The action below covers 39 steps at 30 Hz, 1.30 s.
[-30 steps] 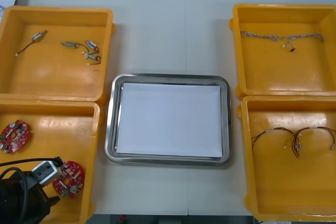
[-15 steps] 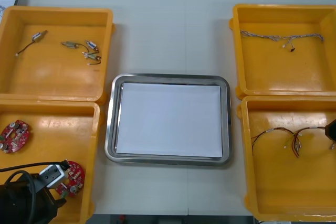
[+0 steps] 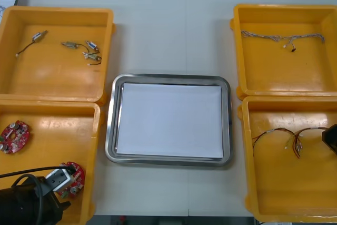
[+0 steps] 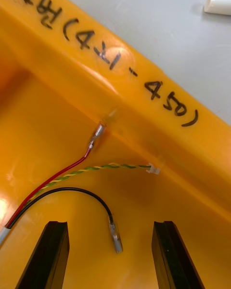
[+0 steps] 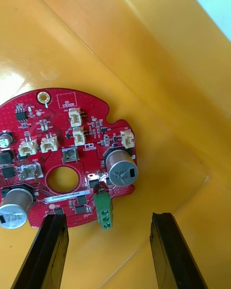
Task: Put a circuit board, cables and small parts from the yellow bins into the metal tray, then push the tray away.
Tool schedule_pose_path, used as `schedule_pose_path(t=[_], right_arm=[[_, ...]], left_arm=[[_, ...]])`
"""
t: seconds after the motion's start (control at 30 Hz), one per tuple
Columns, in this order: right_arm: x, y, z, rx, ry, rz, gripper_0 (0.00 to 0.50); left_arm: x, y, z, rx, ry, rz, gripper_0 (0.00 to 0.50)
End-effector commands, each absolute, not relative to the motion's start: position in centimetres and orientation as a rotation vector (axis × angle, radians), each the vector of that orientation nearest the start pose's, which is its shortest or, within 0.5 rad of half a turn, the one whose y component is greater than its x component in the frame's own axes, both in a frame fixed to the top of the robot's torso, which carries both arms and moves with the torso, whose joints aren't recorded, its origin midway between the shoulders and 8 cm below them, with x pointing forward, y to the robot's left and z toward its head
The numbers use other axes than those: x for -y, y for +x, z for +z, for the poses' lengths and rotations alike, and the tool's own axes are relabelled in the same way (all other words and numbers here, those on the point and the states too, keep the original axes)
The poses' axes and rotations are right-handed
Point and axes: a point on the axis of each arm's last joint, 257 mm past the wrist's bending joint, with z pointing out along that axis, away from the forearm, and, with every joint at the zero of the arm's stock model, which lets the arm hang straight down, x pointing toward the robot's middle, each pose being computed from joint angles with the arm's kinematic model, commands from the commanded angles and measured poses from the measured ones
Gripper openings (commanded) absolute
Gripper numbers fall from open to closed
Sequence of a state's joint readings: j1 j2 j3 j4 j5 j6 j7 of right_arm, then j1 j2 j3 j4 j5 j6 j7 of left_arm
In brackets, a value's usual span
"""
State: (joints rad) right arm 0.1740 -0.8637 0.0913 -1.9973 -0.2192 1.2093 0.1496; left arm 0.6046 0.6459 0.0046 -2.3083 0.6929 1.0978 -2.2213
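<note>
Left gripper [image 5: 108, 217] — fingers spread — hangs low in the near-left yellow bin [image 5: 159, 101] | round red circuit board [image 5: 65, 156] lies flat beneath, green-terminal edge between the fingers, bulk toward one finger | right gripper [image 4: 110, 224], likewise spread, hangs over the red and yellow cables [image 4: 96, 168].

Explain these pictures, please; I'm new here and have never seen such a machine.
This is a two-armed robot. The wide picture looks down from above its arms at a table with four yellow bins and a metal tray, white inside, with nothing put in. The upright pictures come from cameras on its wrists. The left pincer hangs open over a round red circuit board in a bin; the right pincer hangs open over thin cables in another. Neither holds anything.
</note>
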Motion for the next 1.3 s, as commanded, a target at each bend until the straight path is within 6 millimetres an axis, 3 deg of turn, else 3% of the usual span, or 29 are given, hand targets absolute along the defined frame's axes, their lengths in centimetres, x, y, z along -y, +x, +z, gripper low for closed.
schedule_pose_path(t=[0.03, 0.67, 0.7, 0.77, 0.8, 0.83, 0.87, 1.1, 1.3], right_arm=[[46.5, 36.9, -32.3, -2.129, 1.185, -0.107, 0.500], [46.5, 36.7, -33.0, -2.135, 1.189, -0.112, 0.500], [46.5, 36.7, -33.0, -2.136, 1.190, -0.111, 0.465], [46.5, 36.7, -33.0, -2.138, 1.189, -0.113, 0.222], [46.5, 36.7, -33.0, -2.136, 1.187, -0.113, 0.153], [46.5, 36.7, -33.0, -2.139, 1.186, -0.113, 0.052], [46.5, 36.8, -32.9, -2.138, 1.183, -0.114, 0.000], [46.4, 37.2, -32.5, -2.139, 1.172, -0.116, 0.000], [45.7, 37.6, -31.1, -2.147, 1.155, -0.142, 0.000]], left_arm=[[-27.9, 24.0, -36.1, -2.388, 1.085, -0.001, 0.500], [-28.9, 25.0, -34.6, -2.377, 1.042, -0.018, 0.500], [-29.0, 25.1, -34.4, -2.375, 1.039, -0.020, 0.500], [-29.6, 25.5, -33.8, -2.371, 1.033, -0.019, 0.500], [-29.7, 25.6, -33.7, -2.371, 1.027, -0.019, 0.500], [-30.0, 25.8, -33.2, -2.365, 1.030, -0.012, 0.500], [-30.3, 25.9, -32.8, -2.366, 1.033, -0.006, 0.500], [-32.2, 26.5, -30.1, -2.397, 1.042, 0.005, 0.500], [-33.0, 28.2, -28.4, -2.415, 0.975, 0.017, 0.500]])
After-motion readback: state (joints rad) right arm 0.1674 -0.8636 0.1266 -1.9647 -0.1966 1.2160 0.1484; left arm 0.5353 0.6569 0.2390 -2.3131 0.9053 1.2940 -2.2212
